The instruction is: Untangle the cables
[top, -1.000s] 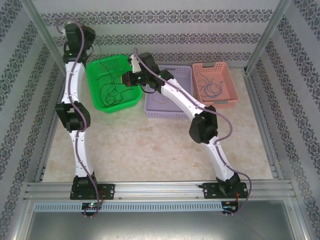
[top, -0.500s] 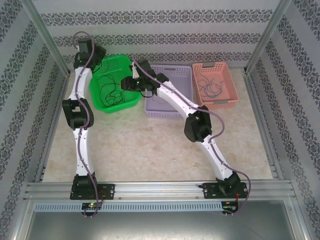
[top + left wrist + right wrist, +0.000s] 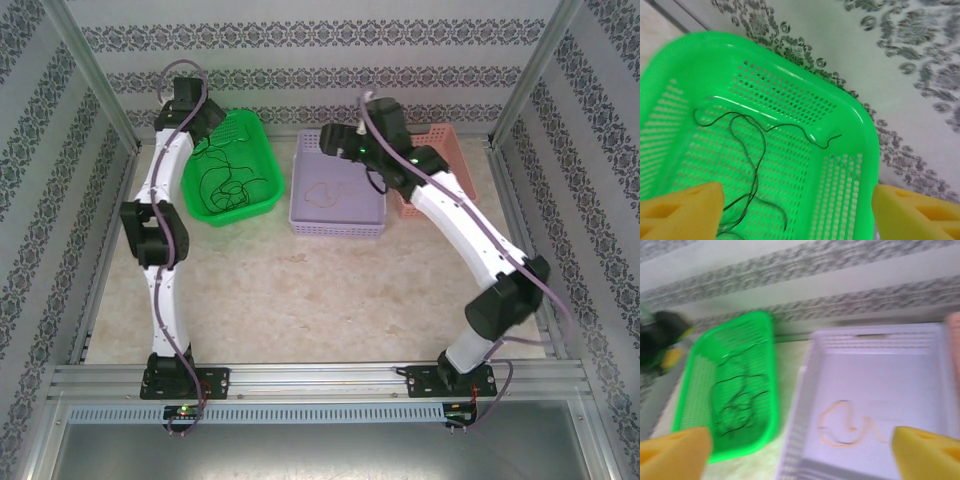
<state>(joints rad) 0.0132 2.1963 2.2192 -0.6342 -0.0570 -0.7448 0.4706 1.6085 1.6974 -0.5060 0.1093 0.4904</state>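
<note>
- Table point(image 3: 300, 290): we see the green basket point(image 3: 240, 212) and lavender basket point(image 3: 338, 225) side by side at its far end, likely one for the tangle and one for freed strands.
- left gripper point(image 3: 797, 215): jaws wide apart, nothing held, hovering over the green basket, having just let go of a dark cable.
- right gripper point(image 3: 800, 455): equally wide, empty, above the lavender basket.
- The dark cables point(image 3: 752, 165) lie tangled on the green basket's floor; one pale cable point(image 3: 840, 427) lies loose in the lavender one.

Black cables point(image 3: 222, 188) sit in the green basket point(image 3: 240, 212), a pale orange cable point(image 3: 326, 193) in the lilac basket point(image 3: 335, 228).
</note>
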